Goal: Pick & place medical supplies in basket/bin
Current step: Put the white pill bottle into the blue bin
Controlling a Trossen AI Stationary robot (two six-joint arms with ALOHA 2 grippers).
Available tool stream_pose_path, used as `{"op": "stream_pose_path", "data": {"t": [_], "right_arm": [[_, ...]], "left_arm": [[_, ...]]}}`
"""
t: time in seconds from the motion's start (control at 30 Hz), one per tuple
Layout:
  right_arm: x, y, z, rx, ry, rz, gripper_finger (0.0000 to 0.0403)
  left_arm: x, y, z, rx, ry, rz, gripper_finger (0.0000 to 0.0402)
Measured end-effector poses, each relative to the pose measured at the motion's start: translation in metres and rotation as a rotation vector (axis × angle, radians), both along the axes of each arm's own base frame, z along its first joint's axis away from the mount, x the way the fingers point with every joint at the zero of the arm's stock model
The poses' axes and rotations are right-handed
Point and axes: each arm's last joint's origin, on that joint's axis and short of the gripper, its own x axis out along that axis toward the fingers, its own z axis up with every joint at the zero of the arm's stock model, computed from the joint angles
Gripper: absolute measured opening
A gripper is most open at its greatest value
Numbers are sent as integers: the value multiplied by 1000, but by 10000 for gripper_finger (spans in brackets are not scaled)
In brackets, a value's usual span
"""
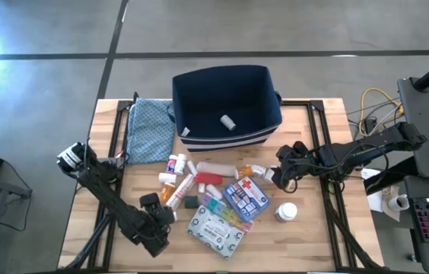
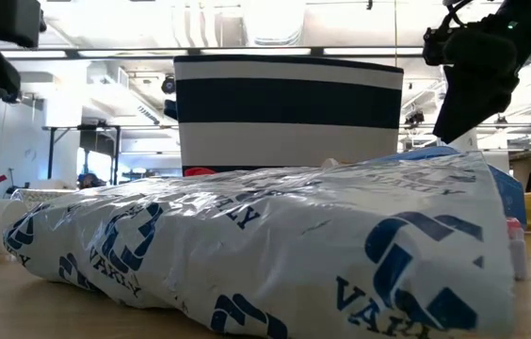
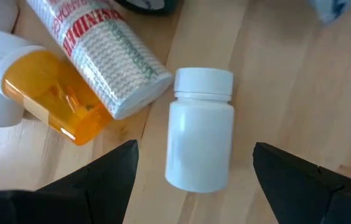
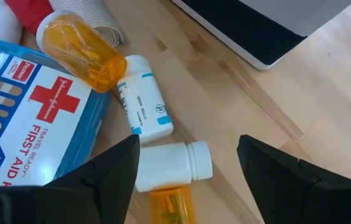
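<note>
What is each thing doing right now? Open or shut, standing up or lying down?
bin: upright, one small white item inside.
left gripper: open, over the white bottle.
white bottle: on its side, cap on.
orange bottle: on its side, cap on.
right gripper: open, holding nothing.
first-aid pouch: lying flat on the table.
blue cloth: lying beside the bin.

high: overhead, straight down | low: table-level | wrists: close on table (image 1: pixel 313 228)
</note>
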Motion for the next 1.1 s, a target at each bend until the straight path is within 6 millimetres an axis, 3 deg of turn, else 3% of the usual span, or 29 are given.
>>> {"op": "stream_pose_path", "data": {"t": [0.53,0.63,0.77,0.9,1.1], "right_arm": [[0,0,0,9,-6,-11,256],[0,0,0,9,-6,-11,256],[0,0,0,8,-6,-11,254],[0,0,0,6,-5,-9,254],[0,0,0,-9,5,15,251]], "left_arm": [[-2,13,-36,-70,-42,29,291],[-2,17,-39,-74,-39,49,269],[0,18,-39,-107,-15,60,207],[1,15,-30,-165,26,34,147],[0,11,25,-331,-3,4,147]]}}
